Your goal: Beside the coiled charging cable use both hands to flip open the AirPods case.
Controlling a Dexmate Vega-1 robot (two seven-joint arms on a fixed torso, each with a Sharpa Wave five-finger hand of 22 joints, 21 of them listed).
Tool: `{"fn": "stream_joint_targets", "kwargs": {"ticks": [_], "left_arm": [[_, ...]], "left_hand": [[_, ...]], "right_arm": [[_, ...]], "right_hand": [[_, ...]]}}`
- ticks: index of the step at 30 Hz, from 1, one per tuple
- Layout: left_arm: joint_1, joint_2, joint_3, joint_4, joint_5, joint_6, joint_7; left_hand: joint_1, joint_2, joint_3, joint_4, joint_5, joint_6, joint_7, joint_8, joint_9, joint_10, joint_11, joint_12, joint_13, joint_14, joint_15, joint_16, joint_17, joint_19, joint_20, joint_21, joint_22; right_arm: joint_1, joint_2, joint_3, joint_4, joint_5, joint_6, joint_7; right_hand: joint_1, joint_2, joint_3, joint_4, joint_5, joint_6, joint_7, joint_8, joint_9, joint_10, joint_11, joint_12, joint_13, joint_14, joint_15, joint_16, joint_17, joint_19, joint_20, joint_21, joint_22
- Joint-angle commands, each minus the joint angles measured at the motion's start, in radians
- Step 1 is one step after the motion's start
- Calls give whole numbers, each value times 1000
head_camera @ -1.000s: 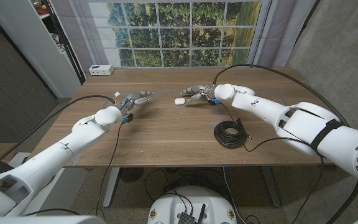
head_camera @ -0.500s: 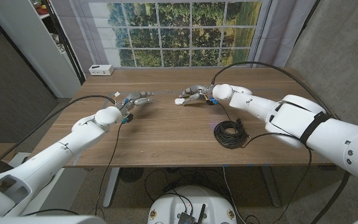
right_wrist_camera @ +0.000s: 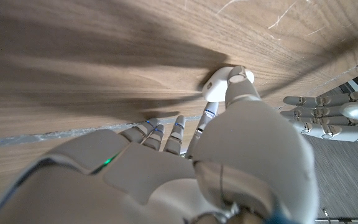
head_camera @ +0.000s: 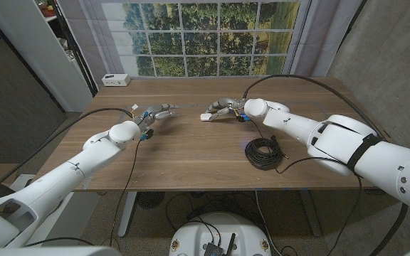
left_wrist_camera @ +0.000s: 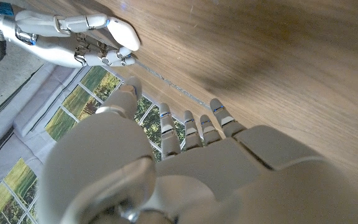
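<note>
The white AirPods case [head_camera: 206, 116] lies on the wooden table [head_camera: 191, 153], a little behind the black coiled charging cable [head_camera: 264, 153]. My right hand [head_camera: 224, 108] reaches it from the right. In the right wrist view the thumb tip sits on the case [right_wrist_camera: 214, 88], but the right hand [right_wrist_camera: 185, 168] is still open and does not pinch it yet. My left hand [head_camera: 156, 112] hovers about a hand's width to the left of the case, holding nothing, fingers apart and pointing toward the case. The left wrist view shows those spread fingers [left_wrist_camera: 185, 127] with the right hand [left_wrist_camera: 73, 37] beyond them.
A small white box [head_camera: 115, 80] stands at the table's back left corner. Black cables [head_camera: 135, 153] trail from both wrists across the table and off its front edge. A window lies behind the table.
My right hand has closed in on the case, its fingertips now at it. The left hand has barely moved.
</note>
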Motion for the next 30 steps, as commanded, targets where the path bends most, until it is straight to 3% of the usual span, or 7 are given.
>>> {"fn": "stream_joint_targets", "kwargs": {"ticks": [1,6,11,25,30], "left_arm": [[-33,-10,12,8,23,-40,-27],[-62,-19,20,25,27,-54,-54],[-93,-32,29,54,23,-66,-89],[-143,-71,43,133,-11,-91,-156],[-149,-95,35,172,-45,-137,-175]], "left_hand": [[10,-1,-7,4,-3,9,-3,2,4,-5,5,4,0,-7,2,4,3,8,8,-1,3],[8,-2,-14,6,-3,16,2,3,4,-5,6,5,-1,-11,6,4,3,4,9,-6,3],[-6,-9,-32,13,-3,38,25,7,4,-6,14,6,-4,-18,20,3,4,0,11,-15,4],[-40,-24,-75,26,2,123,102,25,4,-12,34,7,-14,-30,37,5,6,2,23,-34,5],[-47,-25,-84,28,3,152,111,32,4,-10,37,8,-17,-30,42,6,6,6,27,-37,6]], "right_arm": [[-97,-110,63,-236,12,-26,-66],[-152,-164,99,-365,-6,-22,-147],[-182,-183,120,-422,-32,8,-209],[-220,-188,166,-481,-85,87,-331],[-218,-183,168,-476,-104,116,-350]], "right_hand": [[22,4,10,-2,8,22,0,13,13,28,-5,10,-1,28,-128,10,3,52,28,13,3],[34,3,14,-3,6,31,-5,20,26,61,-8,19,0,65,-134,17,3,83,15,17,3],[39,3,15,-4,5,40,-7,26,32,69,-9,20,1,80,-138,19,3,94,12,16,2],[42,0,14,-1,4,25,-12,22,43,71,-11,17,3,90,-140,16,3,103,13,12,2],[42,-1,14,0,4,20,-13,21,46,70,-11,16,4,91,-142,14,3,105,12,11,2]]}}
